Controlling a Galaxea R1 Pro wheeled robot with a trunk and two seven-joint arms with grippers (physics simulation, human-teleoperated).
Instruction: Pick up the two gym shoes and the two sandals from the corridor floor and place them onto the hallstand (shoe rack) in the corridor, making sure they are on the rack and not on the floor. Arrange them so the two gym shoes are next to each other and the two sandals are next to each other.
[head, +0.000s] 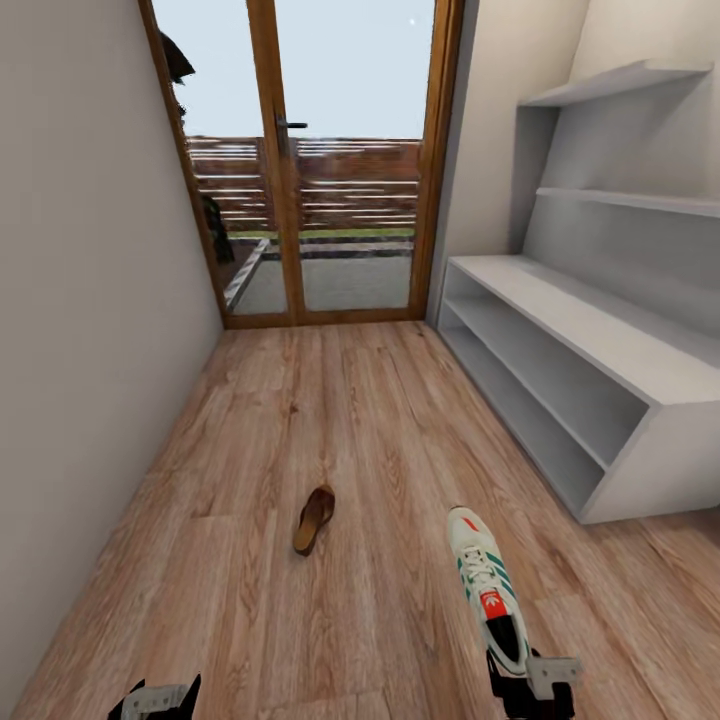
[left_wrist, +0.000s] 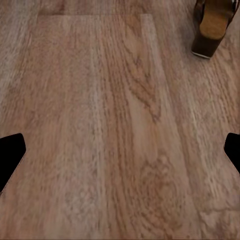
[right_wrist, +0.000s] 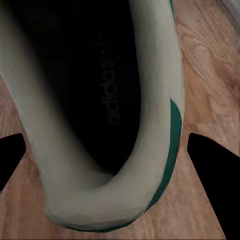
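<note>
Right claw (head: 533, 688) over cream, teal-striped gym shoe (head: 487, 587)

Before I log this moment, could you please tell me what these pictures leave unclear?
- Right pincer: head view's bottom edge cuts it; grip on the gym shoe unclear.
- Sandal: left wrist view's edge crops it.
- Hallstand: head view's right edge cuts it.
- Left pincer: mostly cropped.

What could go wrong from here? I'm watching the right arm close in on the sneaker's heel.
The right gripper is open around the gym shoe heel; both fingers sit outside the collar, so a shallow pinch across the heel could slip. The long shoe might swing and clip the hallstand corner when carried over. The sandal lies mid-floor in the driving path.
</note>
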